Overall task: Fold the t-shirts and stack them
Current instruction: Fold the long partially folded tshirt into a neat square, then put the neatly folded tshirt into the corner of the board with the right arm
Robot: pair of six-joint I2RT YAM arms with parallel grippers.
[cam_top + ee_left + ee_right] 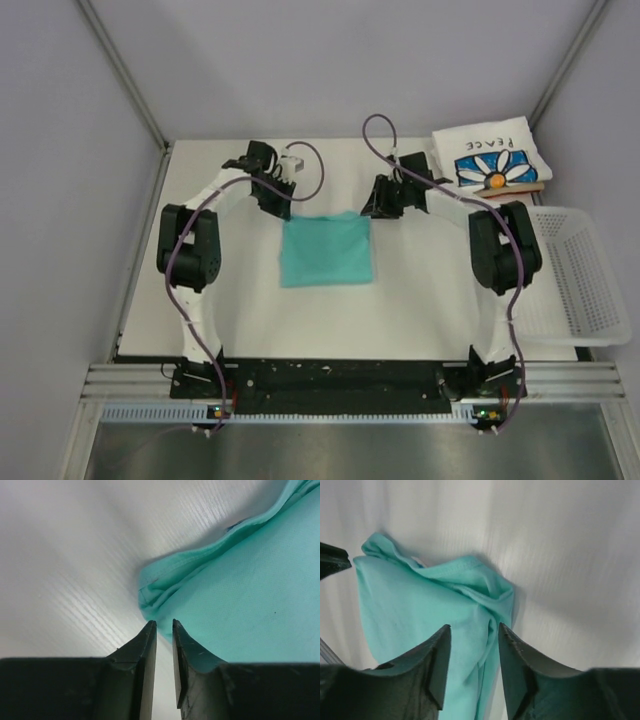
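right tool [474,626] gapes over teal shirt [410,595]

We are looking into a robotics lab cell: a white tabletop [420,320] boxed in by plain pale walls [70,200] on aluminium framing [125,75] (extruded profile), with a cabled left arm [190,250] and right arm [505,250] bolted to a metal rail [130,380].

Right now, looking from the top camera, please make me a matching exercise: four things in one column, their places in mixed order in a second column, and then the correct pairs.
Things
1. plain teal-green cloth shirt
2. white cloth shirt with daisy print
3. white plastic mesh basket
4. left gripper

Places
A. far right corner of the table
B. at the teal shirt's far left corner
C. middle of the table
D. right edge of the table

Pairs: 1-C, 2-A, 3-D, 4-B
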